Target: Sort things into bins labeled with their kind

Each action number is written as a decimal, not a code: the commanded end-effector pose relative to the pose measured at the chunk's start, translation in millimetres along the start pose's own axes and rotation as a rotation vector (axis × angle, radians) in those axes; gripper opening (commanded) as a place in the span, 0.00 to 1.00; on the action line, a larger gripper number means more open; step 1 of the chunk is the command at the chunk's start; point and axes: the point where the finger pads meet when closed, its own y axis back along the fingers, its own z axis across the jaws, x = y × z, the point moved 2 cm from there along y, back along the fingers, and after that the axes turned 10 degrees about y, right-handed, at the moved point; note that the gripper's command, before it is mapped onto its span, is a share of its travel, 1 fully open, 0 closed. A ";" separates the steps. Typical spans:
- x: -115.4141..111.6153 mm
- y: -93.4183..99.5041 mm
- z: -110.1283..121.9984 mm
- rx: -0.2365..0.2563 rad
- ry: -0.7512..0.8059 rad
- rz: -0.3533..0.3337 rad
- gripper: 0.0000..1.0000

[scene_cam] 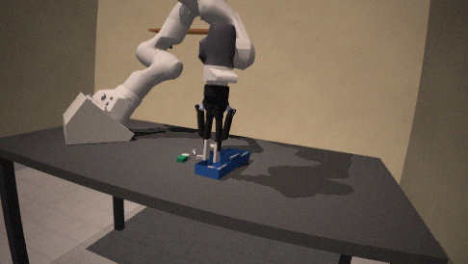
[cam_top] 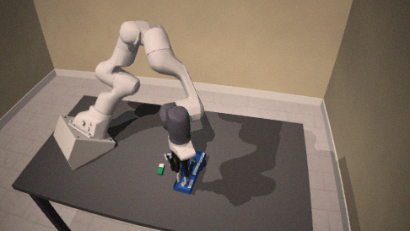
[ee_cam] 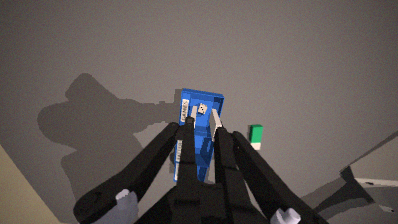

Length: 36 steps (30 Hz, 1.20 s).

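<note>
A blue bin block (cam_top: 180, 190) (scene_cam: 206, 171) (ee_cam: 202, 93) with compartments stands on the table. Its end label reads GAMES; I cannot read the label further along. A white die with dark dots (ee_cam: 202, 108) lies in the GAMES compartment. My gripper (cam_top: 181, 182) (scene_cam: 211, 159) (ee_cam: 203, 113) points down at that compartment, its pale fingertips a little apart on either side of the die, with nothing gripped. A green and white block (cam_top: 160, 169) (scene_cam: 182, 158) (ee_cam: 256, 136) lies on the table beside the bin. A small white thing (scene_cam: 194, 152) shows left of the bin in the exterior view, partly hidden.
The dark table (cam_top: 126, 181) (scene_cam: 120, 169) bears the arm's pale wedge base (cam_top: 84, 152) (scene_cam: 91, 127) at the left. The arm's shadow falls right of the bin in the top and exterior views. The gripper hides part of the rear compartments.
</note>
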 end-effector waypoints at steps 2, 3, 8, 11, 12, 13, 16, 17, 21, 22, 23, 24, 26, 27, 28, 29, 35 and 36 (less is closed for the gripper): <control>-2.7 4.2 0.1 -0.002 0.004 -0.009 0.19; -2.7 9.2 0.1 -0.002 0.004 -0.009 0.19; -2.5 24.2 0.1 -0.002 0.004 -0.009 0.19; -2.5 25.6 0.1 -0.002 0.004 -0.009 0.19; -2.5 25.6 0.1 -0.002 0.004 -0.009 0.19; -2.5 25.6 0.1 -0.002 0.004 -0.009 0.19; -2.5 25.6 0.1 -0.002 0.004 -0.009 0.19; -2.5 25.6 0.1 -0.002 0.004 -0.009 0.19; -2.5 25.6 0.1 -0.002 0.004 -0.009 0.19; -2.5 25.6 0.1 -0.002 0.004 -0.009 0.19; -2.5 25.6 0.1 -0.002 0.004 -0.009 0.19; -2.5 25.6 0.1 -0.002 0.004 -0.009 0.19; -2.5 25.6 0.1 -0.002 0.004 -0.009 0.19; -2.5 25.6 0.1 -0.002 0.004 -0.009 0.19; -2.5 25.6 0.1 -0.002 0.004 -0.009 0.19; -2.5 25.6 0.1 -0.002 0.004 -0.009 0.19; -2.5 25.6 0.1 -0.002 0.004 -0.009 0.19; -2.5 25.6 0.1 -0.002 0.004 -0.009 0.19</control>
